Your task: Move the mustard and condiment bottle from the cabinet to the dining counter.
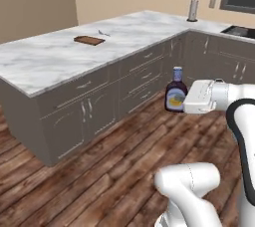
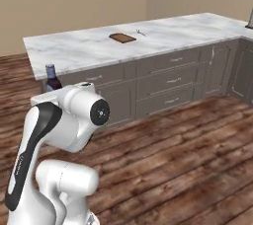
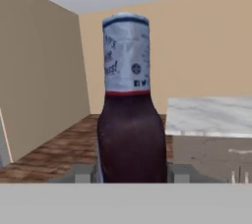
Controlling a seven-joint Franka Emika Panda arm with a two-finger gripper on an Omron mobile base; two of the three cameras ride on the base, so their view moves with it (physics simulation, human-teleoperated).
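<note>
Clamped on the condiment bottle (image 3: pixel 130 134), the gripper (image 3: pixel 132 173) has its two fingers pressed against either side of the dark body low down, one fingertip (image 3: pixel 82 172) showing at each flank in the hand view. That bottle stands upright in the grasp, pale cap uppermost, held in the air above the wooden floor (image 1: pixel 99 181) and clear of any surface. In the left base view the condiment bottle (image 1: pixel 176 91) sits just at the front of the white hand, with its blue and yellow label facing the camera and the grey base cabinets (image 1: pixel 99 106) behind it. From the right base view only the cap and shoulder of the condiment bottle (image 2: pixel 51 77) rise above the arm. Beyond lies the dining counter (image 1: pixel 45 56), its marble top well apart from the bottle, carrying a small brown board (image 1: pixel 89 40) near its far side
</note>
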